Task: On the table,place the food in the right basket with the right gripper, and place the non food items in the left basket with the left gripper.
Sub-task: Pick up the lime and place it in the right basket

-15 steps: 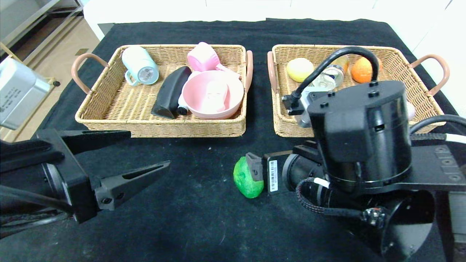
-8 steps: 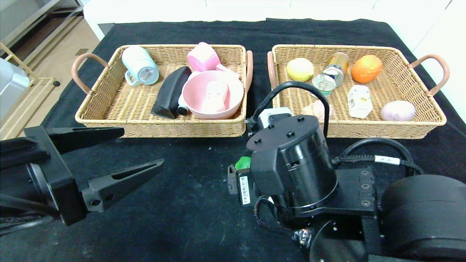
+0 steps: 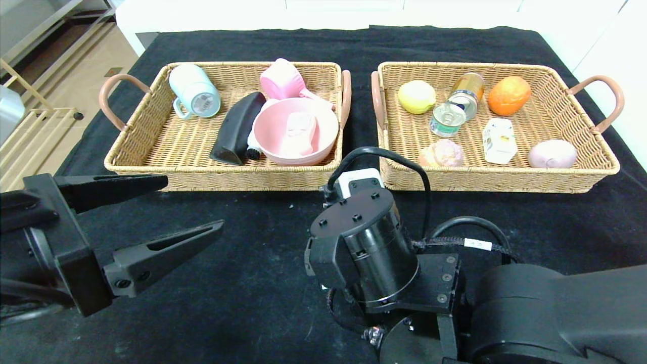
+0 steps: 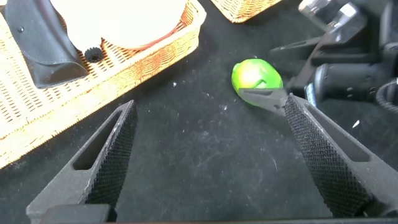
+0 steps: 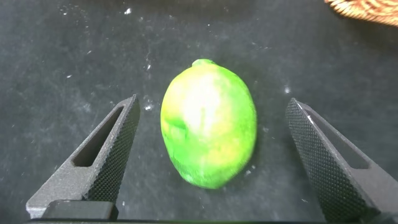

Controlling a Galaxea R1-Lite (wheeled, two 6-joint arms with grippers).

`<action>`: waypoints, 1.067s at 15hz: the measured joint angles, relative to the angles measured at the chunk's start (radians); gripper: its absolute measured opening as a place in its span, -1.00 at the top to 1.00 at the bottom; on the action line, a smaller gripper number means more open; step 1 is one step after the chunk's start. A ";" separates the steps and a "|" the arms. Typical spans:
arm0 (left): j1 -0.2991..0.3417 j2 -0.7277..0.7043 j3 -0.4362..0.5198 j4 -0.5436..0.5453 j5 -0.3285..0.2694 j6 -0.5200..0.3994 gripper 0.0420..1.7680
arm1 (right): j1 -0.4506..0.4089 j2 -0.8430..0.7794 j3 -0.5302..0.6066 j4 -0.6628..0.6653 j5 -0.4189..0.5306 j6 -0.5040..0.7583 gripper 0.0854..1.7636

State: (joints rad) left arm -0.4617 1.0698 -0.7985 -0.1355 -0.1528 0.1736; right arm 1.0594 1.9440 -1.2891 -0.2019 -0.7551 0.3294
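Lime-green fruit (image 5: 208, 132), lying on the black table (image 5: 62, 50) between the spread fingers of the right gripper (image 5: 217, 165), looks light, firm and smooth, best pinched across its narrow middle.

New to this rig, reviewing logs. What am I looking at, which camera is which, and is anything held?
It is a two-armed robot sorting items into baskets on a black-draped table. The wide picture comes from its head; the other two come from cameras on each wrist, looking out between the fingers.

The left basket holds a pink bowl, a blue mug and other non-food. The right basket holds food.

The right tool is open, straddling a green lemon on the cloth, not gripping it. The left tool hovers open nearby. Nothing is held.
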 joint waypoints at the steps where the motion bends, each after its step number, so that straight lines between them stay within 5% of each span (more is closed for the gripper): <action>1: 0.000 -0.002 0.000 0.000 0.000 0.000 -0.94 | 0.000 0.007 0.001 -0.008 0.000 0.000 -0.94; 9: -0.003 -0.005 0.005 0.001 0.000 0.010 -0.94 | -0.008 0.044 0.009 -0.034 0.000 0.001 -0.94; 12: -0.003 -0.004 0.005 0.001 -0.001 0.011 -0.94 | -0.009 0.048 0.008 -0.034 0.000 0.003 -0.32; 16: -0.007 -0.004 0.008 0.001 -0.001 0.020 -0.94 | -0.011 0.053 0.010 -0.037 0.000 0.006 -0.19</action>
State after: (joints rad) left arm -0.4685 1.0655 -0.7902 -0.1345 -0.1534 0.1934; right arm 1.0487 1.9968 -1.2787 -0.2389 -0.7553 0.3353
